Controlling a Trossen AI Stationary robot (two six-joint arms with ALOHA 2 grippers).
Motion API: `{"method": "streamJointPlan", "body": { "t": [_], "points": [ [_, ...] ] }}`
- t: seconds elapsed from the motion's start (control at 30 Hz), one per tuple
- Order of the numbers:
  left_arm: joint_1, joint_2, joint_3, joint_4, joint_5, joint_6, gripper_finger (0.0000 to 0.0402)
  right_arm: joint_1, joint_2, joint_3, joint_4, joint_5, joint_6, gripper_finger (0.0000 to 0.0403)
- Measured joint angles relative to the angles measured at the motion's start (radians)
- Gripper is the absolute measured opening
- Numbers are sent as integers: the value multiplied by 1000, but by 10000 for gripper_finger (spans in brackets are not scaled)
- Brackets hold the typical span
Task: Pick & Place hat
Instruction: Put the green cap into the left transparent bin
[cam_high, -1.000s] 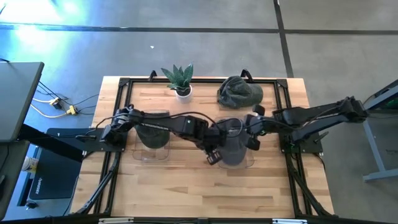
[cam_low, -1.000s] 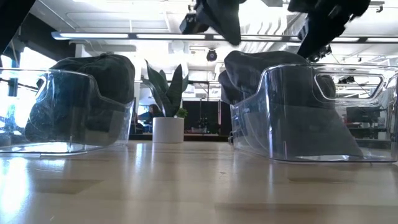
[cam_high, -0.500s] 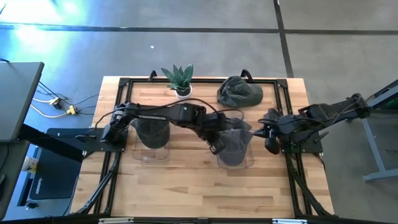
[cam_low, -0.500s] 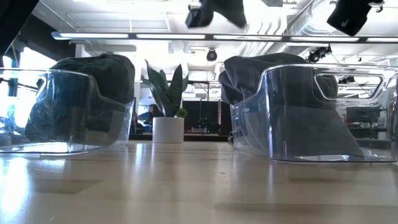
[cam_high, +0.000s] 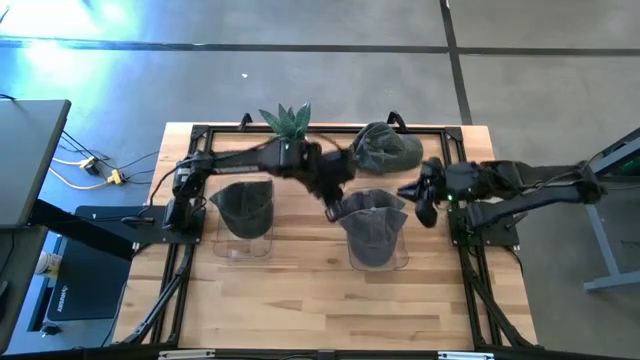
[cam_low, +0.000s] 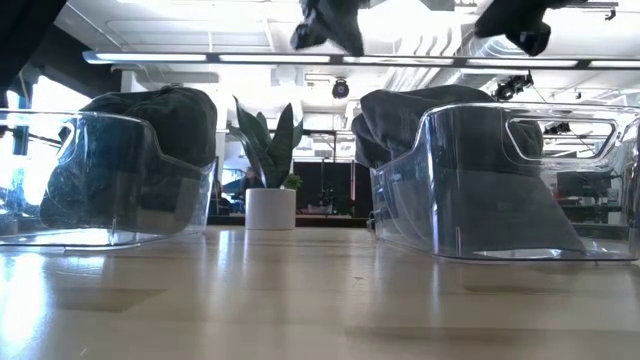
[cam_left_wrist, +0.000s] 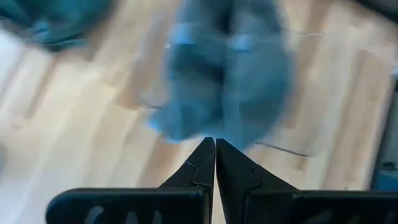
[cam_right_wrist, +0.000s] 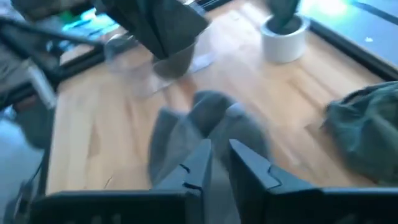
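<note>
Hats number three: one (cam_high: 374, 232) stuffed in the clear bin (cam_high: 377, 252) at mid-bench, its crown bulging over the rim, one (cam_high: 245, 203) in the second clear bin (cam_high: 244, 238) toward the left edge, and a loose one (cam_high: 384, 149) by the far edge. The high view shows that loose hat. The potted plant (cam_high: 289, 127) stands near it. The left gripper (cam_high: 330, 200) hangs above the bin's far left corner, fingers (cam_left_wrist: 202, 165) pressed together, empty. The right gripper (cam_high: 418, 203) hovers near the right edge, its jaws slightly parted.
</note>
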Motion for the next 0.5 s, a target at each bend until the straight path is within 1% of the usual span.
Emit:
{"method": "streamJointPlan", "body": {
  "t": [0.1, 0.27, 0.37, 0.5],
  "points": [
    [70, -6, -3, 15, 20, 55, 10, -109, 4, 0, 28, -60, -23, 78],
    [192, -21, 1, 104, 109, 143, 10, -274, 30, 1, 79, -141, -46, 117],
    [265, -17, -3, 158, 164, 171, 10, -357, 53, 1, 99, -165, -42, 135],
    [346, 11, 2, 244, 205, 171, 10, -455, 79, 1, 109, -199, -11, 160]
  ]
}}
